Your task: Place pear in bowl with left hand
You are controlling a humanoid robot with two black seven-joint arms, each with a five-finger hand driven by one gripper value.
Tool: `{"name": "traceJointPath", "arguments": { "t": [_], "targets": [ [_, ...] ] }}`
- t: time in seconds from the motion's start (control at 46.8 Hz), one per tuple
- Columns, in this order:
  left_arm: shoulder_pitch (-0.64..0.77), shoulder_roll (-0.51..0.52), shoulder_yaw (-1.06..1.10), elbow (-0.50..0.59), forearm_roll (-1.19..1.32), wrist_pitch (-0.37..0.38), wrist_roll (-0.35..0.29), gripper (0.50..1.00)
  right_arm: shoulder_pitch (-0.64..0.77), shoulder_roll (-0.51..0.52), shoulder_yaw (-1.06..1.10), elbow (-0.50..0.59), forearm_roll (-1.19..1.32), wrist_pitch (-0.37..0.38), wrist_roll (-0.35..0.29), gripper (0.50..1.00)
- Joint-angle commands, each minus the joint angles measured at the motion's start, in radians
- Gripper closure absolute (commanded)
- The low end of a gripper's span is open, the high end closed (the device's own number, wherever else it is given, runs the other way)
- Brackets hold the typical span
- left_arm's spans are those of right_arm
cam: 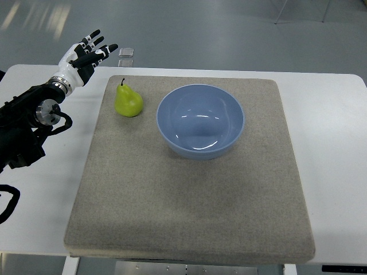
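One pear [128,101] is counted, green with a dark stem, standing upright on the far left part of the mat [189,217]. One bowl [200,121] is counted, light blue and holding nothing, set on the same mat just to the right of the pear; the two are near but not touching. One mat is seen, grey-beige and roughly square, laid on one white table [332,143].

One robot hand is in view: the left hand [86,56], white with black joints, carried on a black arm [26,123] that enters from the left edge. The hand is raised over the far left corner of the table, beyond the mat's edge, with its fingers [100,51] spread and extended and nothing held in them. It is apart from the pear, up and to the pear's left.

One small square object [126,52] is noted at the table's far edge; what it is cannot be told.
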Motion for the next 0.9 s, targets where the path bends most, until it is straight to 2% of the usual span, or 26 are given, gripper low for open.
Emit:
{"name": "traceJointPath", "arguments": {
  "t": [0.0,0.875],
  "targets": [
    [0.0,-0.001,0.0,0.0,0.0,0.0,0.0,0.506,0.0,0.0,0.0,0.002,0.0,0.0,0.0,0.576],
    [-0.008,-0.001,-0.006,-0.003,-0.001,0.0,0.0,0.506,0.0,0.0,0.0,0.0,0.0,0.0,0.0,0.576]
  ]
}}
